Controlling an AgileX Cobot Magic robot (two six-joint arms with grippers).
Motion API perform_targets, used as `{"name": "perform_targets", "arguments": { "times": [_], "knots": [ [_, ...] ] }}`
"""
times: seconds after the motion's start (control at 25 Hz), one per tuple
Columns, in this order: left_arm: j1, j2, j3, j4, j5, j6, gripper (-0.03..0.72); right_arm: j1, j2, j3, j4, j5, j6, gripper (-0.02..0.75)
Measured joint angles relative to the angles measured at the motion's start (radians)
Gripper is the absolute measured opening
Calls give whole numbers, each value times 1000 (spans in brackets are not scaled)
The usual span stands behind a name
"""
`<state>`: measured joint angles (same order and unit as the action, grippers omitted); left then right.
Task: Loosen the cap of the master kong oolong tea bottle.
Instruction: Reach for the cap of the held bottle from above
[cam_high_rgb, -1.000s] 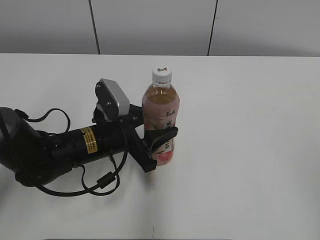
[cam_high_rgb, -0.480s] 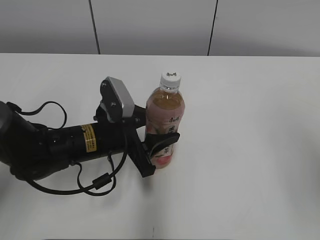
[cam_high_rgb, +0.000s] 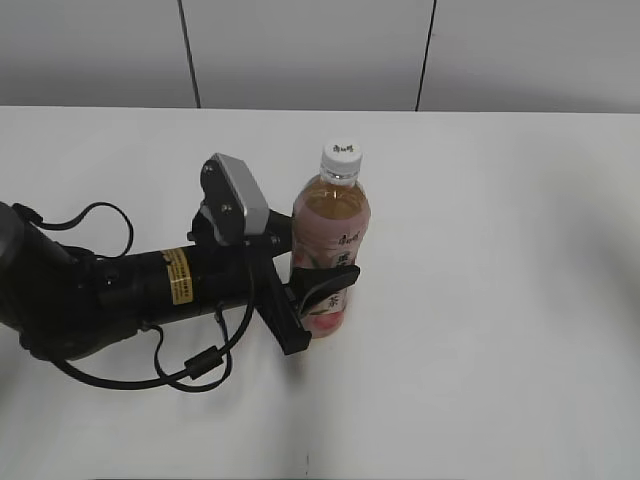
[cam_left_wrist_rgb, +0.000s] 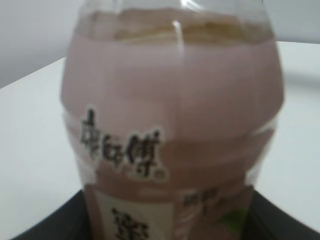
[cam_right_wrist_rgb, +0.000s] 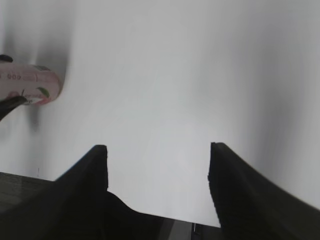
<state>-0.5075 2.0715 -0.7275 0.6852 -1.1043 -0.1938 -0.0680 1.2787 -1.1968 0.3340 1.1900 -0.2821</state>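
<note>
The master kong oolong tea bottle (cam_high_rgb: 328, 250) is held just above the white table, clear with amber tea and a pink peach label. Its white cap (cam_high_rgb: 341, 159) sits on top, with a small dark mark. My left gripper (cam_high_rgb: 318, 295) is shut on the bottle's lower body. In the left wrist view the bottle (cam_left_wrist_rgb: 170, 115) fills the frame, with black jaws at both lower corners. My right gripper (cam_right_wrist_rgb: 157, 155) is open and empty above the bare table. The bottle's base (cam_right_wrist_rgb: 30, 82) shows at the far left of that view. The right arm is out of the exterior view.
The white table (cam_high_rgb: 500, 300) runs to a grey panelled wall (cam_high_rgb: 300, 50) at the back. My left arm (cam_high_rgb: 130, 290) with its cables lies across the left part of the table. The table's near edge (cam_right_wrist_rgb: 30, 181) shows under my right gripper.
A second ago the bottle was slightly further left. My left gripper shifted it a little right and nearer the camera, then held still over the last half second.
</note>
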Motion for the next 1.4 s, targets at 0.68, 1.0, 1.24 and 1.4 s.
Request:
{"name": "perform_targets", "arguments": {
  "times": [0.68, 1.0, 1.24, 1.4],
  "knots": [
    [0, -1, 0, 0, 2, 0, 380, 443, 375, -451, -76, 27, 226, 472],
    [0, -4, -1, 1, 17, -1, 380, 631, 492, -527, -79, 27, 331, 472],
    [-2, -35, -9, -25, 93, -4, 380, 673, 508, -527, -79, 28, 361, 472],
    [-2, -74, -9, -60, 173, -4, 380, 673, 508, -528, -82, 28, 369, 472]
  ]
}}
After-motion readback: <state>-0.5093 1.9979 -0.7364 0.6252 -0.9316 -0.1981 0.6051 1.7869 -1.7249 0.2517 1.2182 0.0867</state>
